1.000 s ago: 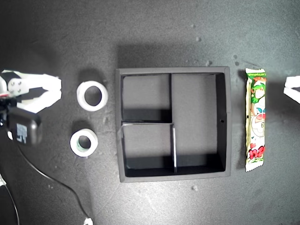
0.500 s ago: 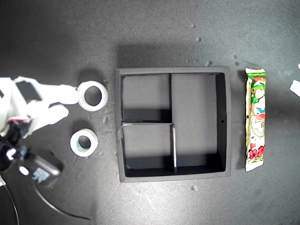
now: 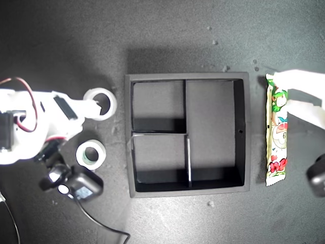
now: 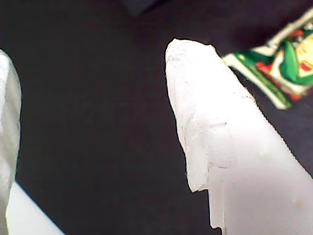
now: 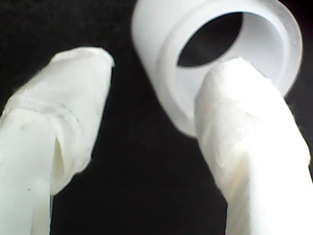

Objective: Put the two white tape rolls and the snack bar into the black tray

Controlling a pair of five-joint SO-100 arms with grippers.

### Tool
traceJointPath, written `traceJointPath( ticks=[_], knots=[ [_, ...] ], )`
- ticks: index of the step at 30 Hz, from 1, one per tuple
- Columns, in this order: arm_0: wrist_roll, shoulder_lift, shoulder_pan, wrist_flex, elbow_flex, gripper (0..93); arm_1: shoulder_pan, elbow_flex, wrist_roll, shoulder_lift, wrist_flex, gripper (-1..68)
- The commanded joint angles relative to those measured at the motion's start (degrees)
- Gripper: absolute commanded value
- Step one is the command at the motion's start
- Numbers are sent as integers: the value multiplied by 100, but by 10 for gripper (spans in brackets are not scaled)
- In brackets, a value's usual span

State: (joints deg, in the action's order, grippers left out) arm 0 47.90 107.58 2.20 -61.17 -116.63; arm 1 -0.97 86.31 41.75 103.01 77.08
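Tape rolls first: you have the larger white tape roll (image 3: 100, 103) lying flat on the counter (image 3: 61, 40) just off the black tray (image 3: 188, 189), on the side toward the exterior view's left, level with the tray's upper small compartment. The smaller tape roll (image 3: 91, 154), with its greenish inner edge, lies on the same side, level with the lower small compartment and apart from the first roll. The snack bar (image 3: 277, 133) lies lengthwise just beside the opposite tray wall, not touching it. All three compartments of the tray hold nothing.

Your second pincer (image 5: 151, 93) stands apart at the larger roll: one fingertip (image 5: 234, 78) reaches into the roll's open centre while the other sits outside the ring wall, so the wall is between them but not clamped. Your first pincer (image 3: 299, 94) is at the snack bar's upper end on the far side of the tray, fingers spread apart, with the bar's crimped end (image 4: 279, 63) beside one finger and nothing gripped. Your second arm's small black wrist camera, with its cable, is just below the smaller roll.
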Motion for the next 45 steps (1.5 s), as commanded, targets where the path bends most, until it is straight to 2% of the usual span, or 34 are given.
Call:
traceJointPath(
  ticks=[1, 8, 12, 16, 23, 26, 32, 38, 40, 45],
  knots=[
    [-53, -202, 9, 44, 316, 135, 360, -501, -70, -272, 624, 200],
    [-167, -835, -141, 272, 501, 133, 1195, -360, -35, -396, 896, 204],
    [-290, -1178, -229, 281, 800, 132, 1556, -949, -62, -1362, 1380, 216],
    [-352, -1547, -290, 281, 1020, 129, 1635, -1257, -26, -2153, 1784, 225],
    [-413, -2197, -483, 290, 1266, 88, 1670, -826, -132, -2171, 1687, 218],
    [-483, -2417, -589, 360, 1318, 47, 1608, -272, -141, -2171, 1327, 212],
    [-527, -2435, -686, 299, 1424, 1, 1301, 1063, -334, -2171, -369, 205],
    [-624, -1916, -668, -580, 1986, 1, 905, 2030, -519, -2171, -1723, 197],
    [-694, -1837, -624, -1037, 2426, 1, 791, 2241, -562, -2171, -2021, 158],
    [-765, -1969, -413, -2241, 3867, 1, 668, 2408, -668, -2171, -2320, 4]
  ],
)
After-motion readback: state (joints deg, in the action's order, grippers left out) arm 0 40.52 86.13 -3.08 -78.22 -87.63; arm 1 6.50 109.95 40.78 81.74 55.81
